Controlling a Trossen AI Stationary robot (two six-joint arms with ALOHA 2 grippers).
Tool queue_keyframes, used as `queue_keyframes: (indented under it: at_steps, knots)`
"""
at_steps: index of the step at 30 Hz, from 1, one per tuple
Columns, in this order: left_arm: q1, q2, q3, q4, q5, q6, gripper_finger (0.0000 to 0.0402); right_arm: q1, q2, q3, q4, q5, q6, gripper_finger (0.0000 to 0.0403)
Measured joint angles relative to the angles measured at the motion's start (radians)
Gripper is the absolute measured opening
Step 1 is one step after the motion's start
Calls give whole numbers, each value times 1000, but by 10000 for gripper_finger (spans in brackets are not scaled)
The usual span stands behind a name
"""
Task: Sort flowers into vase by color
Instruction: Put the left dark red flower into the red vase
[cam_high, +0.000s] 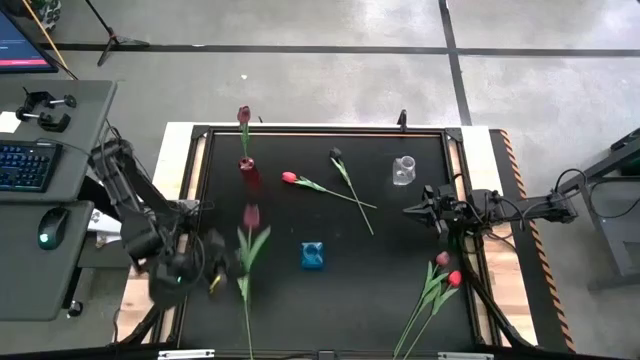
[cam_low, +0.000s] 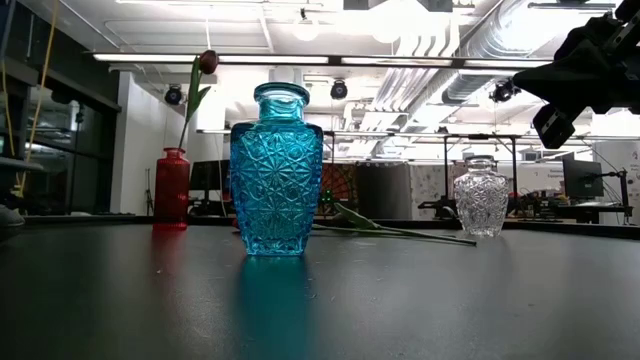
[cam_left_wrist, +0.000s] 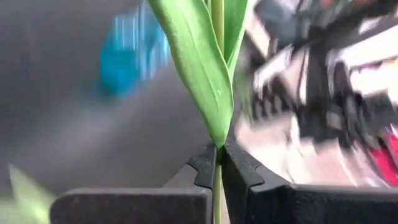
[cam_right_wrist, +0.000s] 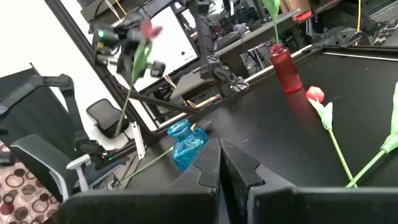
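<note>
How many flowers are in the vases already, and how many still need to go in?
One dark-headed flower already stands in the red vase. The left gripper has its fingers shut on the stem of a pink flower, lifted above the table. Left on the table: a red flower, two near-black ones, and a small bunch near the right gripper, which waits. The blue vase and clear vase look empty.
</note>
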Motion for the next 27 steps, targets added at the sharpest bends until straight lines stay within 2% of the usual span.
queue_keyframes:
  at_steps: [2,5,9,14,17,20,24,27]
  knots:
    - [67,-27,0,15,-101,165,0,0,0,0,0,0,0,0]
    - [208,-75,0,23,-163,435,0,0,0,0,0,0,0,0]
    - [432,-141,0,42,-165,787,0,0,0,0,0,0,0,0]
    - [655,-263,0,88,-110,1168,0,0,0,0,0,0,0,0]
    - [733,-376,-2,76,-102,1270,0,0,0,0,0,0,0,0]
    - [772,-513,-39,77,-136,1331,0,0,0,0,0,0,0,0]
    - [808,-672,-127,85,-168,1375,0,0,0,0,0,0,0,0]
    - [822,-739,-217,105,-152,1357,0,0,0,0,0,0,0,0]
